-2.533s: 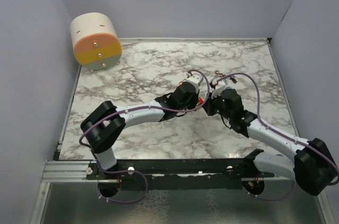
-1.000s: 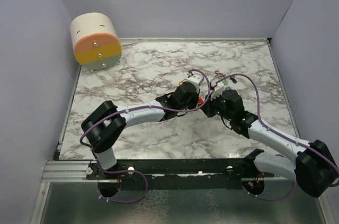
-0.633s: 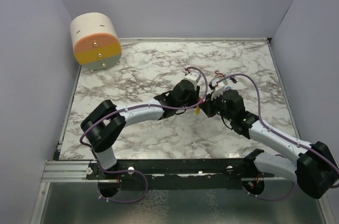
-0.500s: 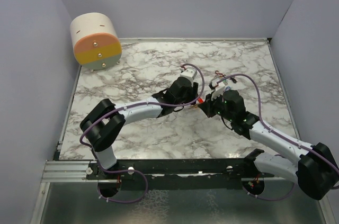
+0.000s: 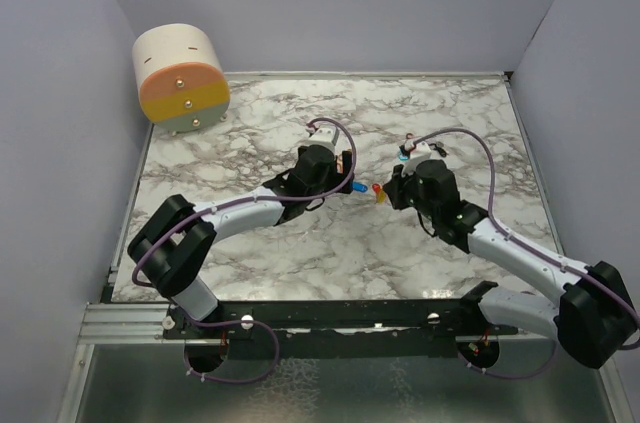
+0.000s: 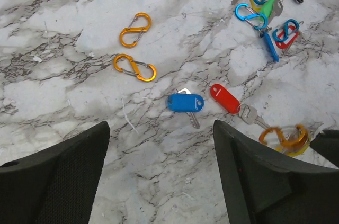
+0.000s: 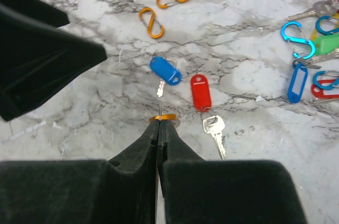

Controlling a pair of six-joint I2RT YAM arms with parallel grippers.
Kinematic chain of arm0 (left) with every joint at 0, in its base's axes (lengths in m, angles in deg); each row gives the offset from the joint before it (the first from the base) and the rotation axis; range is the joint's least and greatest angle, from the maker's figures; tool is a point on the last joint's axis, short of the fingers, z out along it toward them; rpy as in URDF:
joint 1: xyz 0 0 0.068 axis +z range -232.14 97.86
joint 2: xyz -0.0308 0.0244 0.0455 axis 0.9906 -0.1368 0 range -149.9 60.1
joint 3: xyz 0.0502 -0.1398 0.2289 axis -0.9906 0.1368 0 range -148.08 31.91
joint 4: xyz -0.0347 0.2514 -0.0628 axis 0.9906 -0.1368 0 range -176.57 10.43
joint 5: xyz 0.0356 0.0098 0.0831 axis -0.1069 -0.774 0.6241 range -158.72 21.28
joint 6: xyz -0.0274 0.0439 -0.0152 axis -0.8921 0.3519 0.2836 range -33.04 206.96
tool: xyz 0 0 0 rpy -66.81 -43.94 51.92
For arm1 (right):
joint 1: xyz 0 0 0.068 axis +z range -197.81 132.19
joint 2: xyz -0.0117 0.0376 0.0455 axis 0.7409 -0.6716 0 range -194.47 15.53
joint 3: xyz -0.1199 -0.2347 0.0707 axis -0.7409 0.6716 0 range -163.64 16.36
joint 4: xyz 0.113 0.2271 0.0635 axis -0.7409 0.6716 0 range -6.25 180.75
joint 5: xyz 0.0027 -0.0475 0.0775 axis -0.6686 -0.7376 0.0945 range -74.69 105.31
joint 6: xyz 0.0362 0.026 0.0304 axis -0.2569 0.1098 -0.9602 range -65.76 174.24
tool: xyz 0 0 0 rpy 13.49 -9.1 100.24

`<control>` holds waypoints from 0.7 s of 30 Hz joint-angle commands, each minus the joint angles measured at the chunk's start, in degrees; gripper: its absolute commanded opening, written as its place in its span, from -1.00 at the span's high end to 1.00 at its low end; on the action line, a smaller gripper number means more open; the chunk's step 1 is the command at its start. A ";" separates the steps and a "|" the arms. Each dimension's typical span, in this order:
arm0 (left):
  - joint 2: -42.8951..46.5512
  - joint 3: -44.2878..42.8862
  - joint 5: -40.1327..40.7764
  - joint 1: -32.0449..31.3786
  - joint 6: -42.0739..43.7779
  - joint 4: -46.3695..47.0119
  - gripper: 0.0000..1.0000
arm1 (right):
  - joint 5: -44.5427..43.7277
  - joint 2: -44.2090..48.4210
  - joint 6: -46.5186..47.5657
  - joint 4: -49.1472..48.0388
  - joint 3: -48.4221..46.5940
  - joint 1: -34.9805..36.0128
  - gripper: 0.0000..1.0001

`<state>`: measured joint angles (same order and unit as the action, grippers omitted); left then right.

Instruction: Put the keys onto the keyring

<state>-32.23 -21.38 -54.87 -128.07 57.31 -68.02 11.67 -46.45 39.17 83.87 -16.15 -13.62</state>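
Right jaws pinching orange clip [image 7: 162, 117], left jaws spread wide

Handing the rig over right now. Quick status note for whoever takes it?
Left tool: open, empty, over the table.
Right tool: shut on the orange clip.
Blue-tagged key and red-tagged key lie side by side on the table; other tags and clips sit in a pile further out.
Done: can't confirm any key is on the clip.
Left: thread the keys onto the held clip.
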 commanded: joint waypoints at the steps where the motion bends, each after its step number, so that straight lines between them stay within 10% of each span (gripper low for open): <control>1: 3.27 1.93 2.67 0.41 -0.36 1.42 -0.70 | -10.65 -4.33 -3.20 4.17 -5.66 0.43 0.98; 4: 3.19 2.45 2.97 0.47 -0.11 0.69 -0.96 | -15.88 -7.62 -4.78 6.45 -9.03 0.14 0.98; 17: 0.91 3.38 0.41 1.11 -0.77 1.02 -0.98 | -19.14 -16.14 -9.30 10.01 -15.05 -12.14 0.94; 21: 0.42 3.23 0.04 1.11 -0.85 1.01 -0.98 | -18.21 -15.91 -8.94 8.89 -15.06 -12.78 0.08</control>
<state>-30.94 -17.73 -53.80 -127.13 56.85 -68.04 -5.46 -62.55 31.28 92.72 -29.64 -26.05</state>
